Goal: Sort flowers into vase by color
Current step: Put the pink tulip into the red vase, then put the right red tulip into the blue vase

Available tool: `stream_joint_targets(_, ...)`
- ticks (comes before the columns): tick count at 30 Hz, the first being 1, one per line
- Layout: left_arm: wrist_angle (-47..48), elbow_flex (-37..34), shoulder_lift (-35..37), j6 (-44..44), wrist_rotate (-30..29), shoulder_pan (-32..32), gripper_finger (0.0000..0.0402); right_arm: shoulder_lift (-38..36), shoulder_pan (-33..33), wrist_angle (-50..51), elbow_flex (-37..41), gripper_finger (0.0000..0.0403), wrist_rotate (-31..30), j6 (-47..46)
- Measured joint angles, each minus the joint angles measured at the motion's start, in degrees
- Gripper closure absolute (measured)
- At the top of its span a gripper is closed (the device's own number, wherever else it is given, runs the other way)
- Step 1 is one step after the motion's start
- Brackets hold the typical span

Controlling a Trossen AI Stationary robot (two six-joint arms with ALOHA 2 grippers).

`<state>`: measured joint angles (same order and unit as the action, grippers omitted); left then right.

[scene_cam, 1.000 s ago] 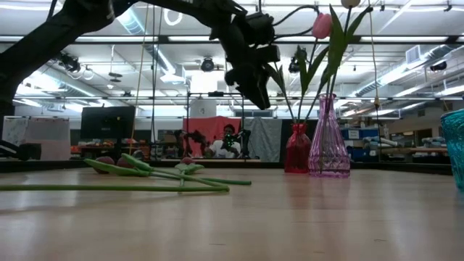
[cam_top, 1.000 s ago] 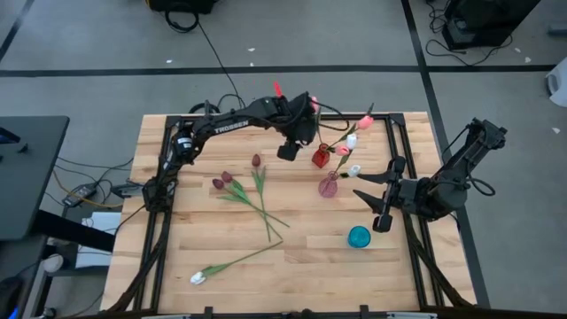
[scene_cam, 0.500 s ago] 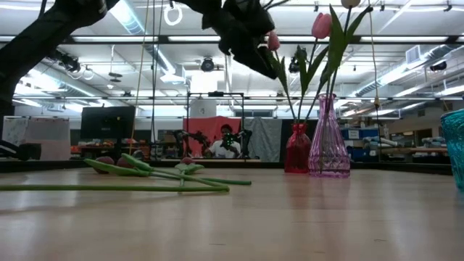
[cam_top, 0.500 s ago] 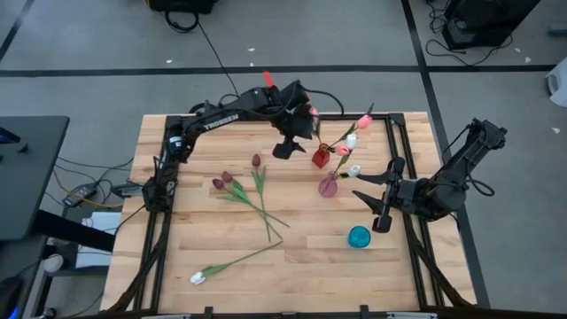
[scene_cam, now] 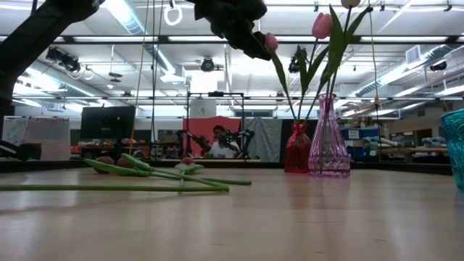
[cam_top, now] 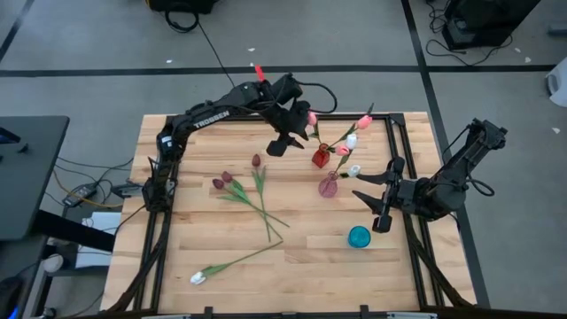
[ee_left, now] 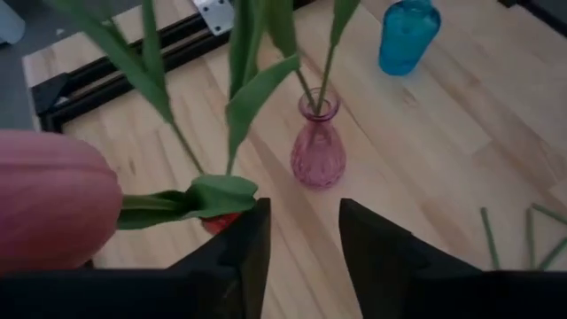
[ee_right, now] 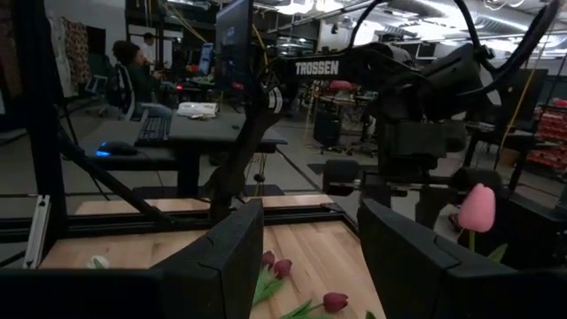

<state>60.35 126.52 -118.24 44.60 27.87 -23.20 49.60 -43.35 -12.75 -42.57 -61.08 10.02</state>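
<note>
Left claw (cam_top: pixel 285 144) has lifted and backed off toward 11 o'clock from the red vase (cam_top: pixel 320 158) over the last second; its fingers stand apart with nothing between them, though narrower than a second ago. A pink tulip (cam_top: pixel 312 118) sits in that red vase, head just beside the claw, so I judge that stem delivered and released. The pink vase (cam_top: pixel 329 186) at 5 o'clock of the red one holds stems too; the blue vase (cam_top: pixel 358 237), further toward 5 o'clock, looks empty. Right claw (cam_top: pixel 382 206) waits at the worktop's (cam_top: pixel 310 257) 3 o'clock side, fingers open, holding nothing. Remaining flowers lie flat: maroon tulips (cam_top: pixel 224 181) left of centre, stems crossing, and a white tulip (cam_top: pixel 198 277) near the 7 o'clock edge, close to the rim. Open room: the centre and the 6 o'clock band are bare wood. The red and pink vases are bunched near the black rails at 1 o'clock, so stems and leaves there could snag a passing arm.
</note>
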Motion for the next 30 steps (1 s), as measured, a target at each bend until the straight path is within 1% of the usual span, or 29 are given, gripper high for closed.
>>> stream_joint_targets(4,-2.35,-0.02,0.0,-0.38,-0.9,-0.06,0.0287,0.0,0.0,0.0,0.0,0.0208,0.41,-0.02)
stream_joint_targets(8,-7.51,-0.06,0.0,-2.13,-4.38,-0.02,0.0308,0.0,0.0,0.0,0.0,0.0208,0.41,-0.02)
stream_joint_targets(13,-14.41,-0.15,0.0,-2.64,-6.58,-0.09,0.0322,0.0,0.0,0.0,0.0,0.0208,0.96,0.03)
stream_joint_targets(18,-19.16,-0.17,-0.19,-2.68,-2.86,0.52,0.0323,0.0,0.0,0.0,0.0,0.0208,0.96,0.11)
stream_joint_targets(20,-20.58,-0.2,-0.22,-2.89,-3.1,1.08,0.0324,0.0,0.0,0.0,0.0,0.0208,0.96,0.06)
stream_joint_targets(24,-19.49,2.51,-0.22,-4.35,-4.22,1.43,0.0324,0.0,0.0,0.0,0.0,0.0208,0.96,-0.26)
stream_joint_targets(28,-11.78,8.43,-0.18,-3.46,-4.35,1.52,0.0324,0.0,0.0,0.0,0.0,0.0208,0.6,-0.35)
stream_joint_targets(30,-10.83,7.51,1.76,-2.58,-4.27,1.95,0.0324,0.0,0.0,-0.02,0.0,0.0208,0.29,-0.17)
